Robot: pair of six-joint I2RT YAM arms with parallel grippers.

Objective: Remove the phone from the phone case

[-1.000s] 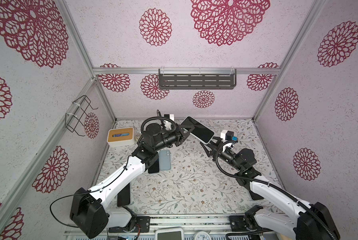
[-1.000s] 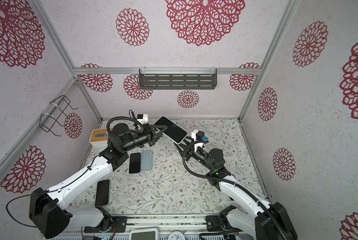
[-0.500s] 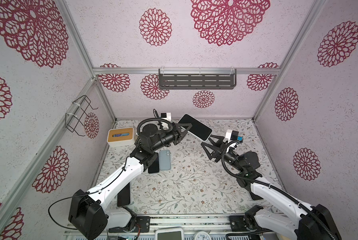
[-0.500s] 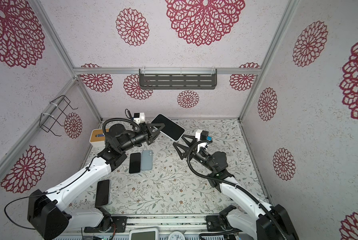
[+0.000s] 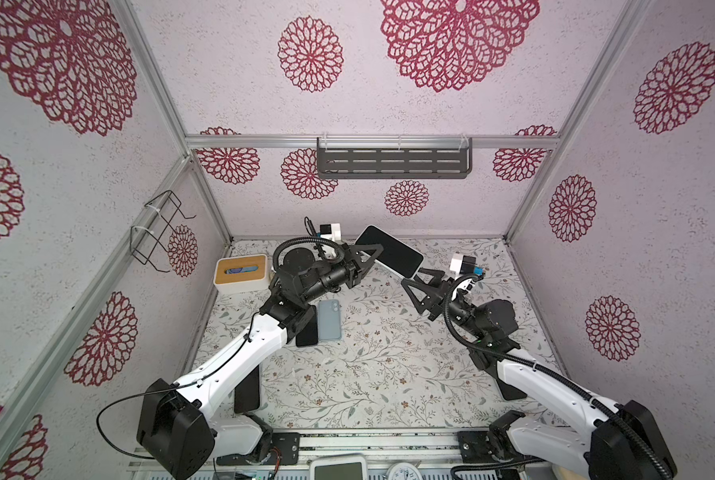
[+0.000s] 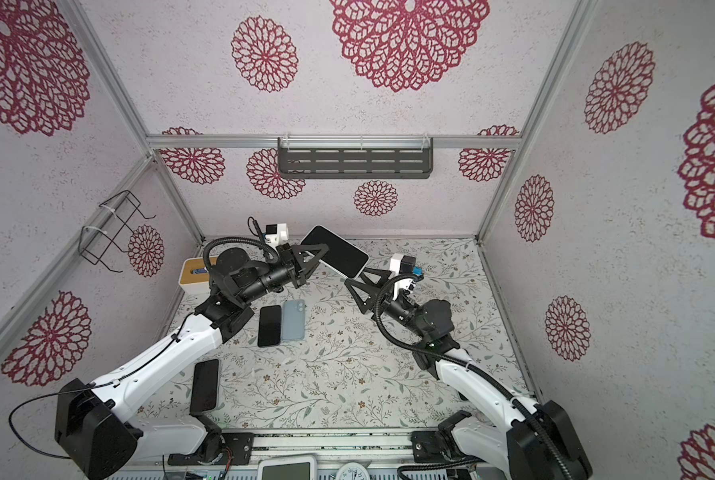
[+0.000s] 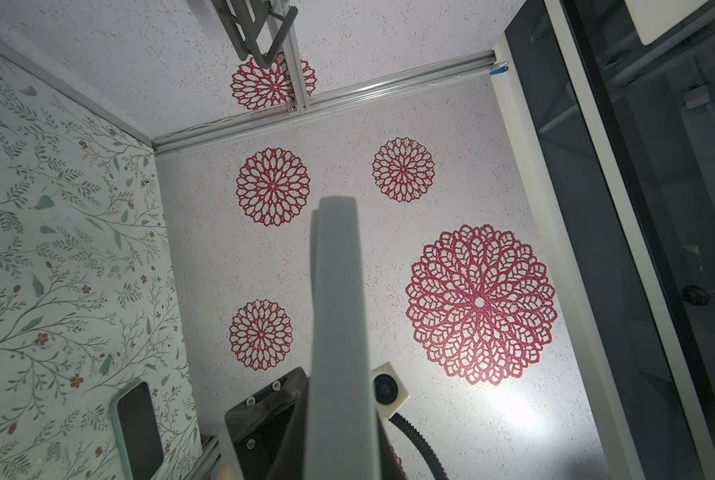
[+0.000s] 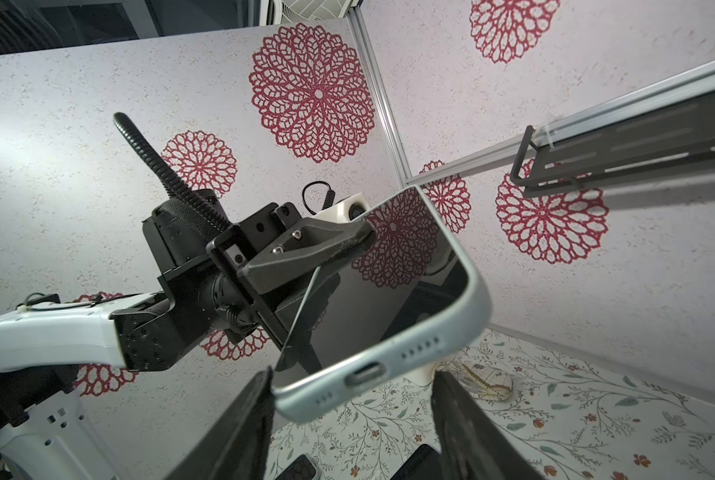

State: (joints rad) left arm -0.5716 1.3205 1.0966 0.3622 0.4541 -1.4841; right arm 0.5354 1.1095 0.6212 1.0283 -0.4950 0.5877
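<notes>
Your right gripper [image 5: 413, 276] has drawn back and returned; its jaws stand apart, empty, flanking the port end of the one cased phone [image 5: 390, 250]. From there its long axis runs away to your left gripper [image 5: 373, 255], clamped shut near the far end. Below lie a black phone [image 6: 269, 326], a blue-backed handset [image 6: 293, 320] and a second black phone [image 6: 204, 390].

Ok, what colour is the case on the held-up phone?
The case is pale blue, clearest in the right wrist view.
</notes>
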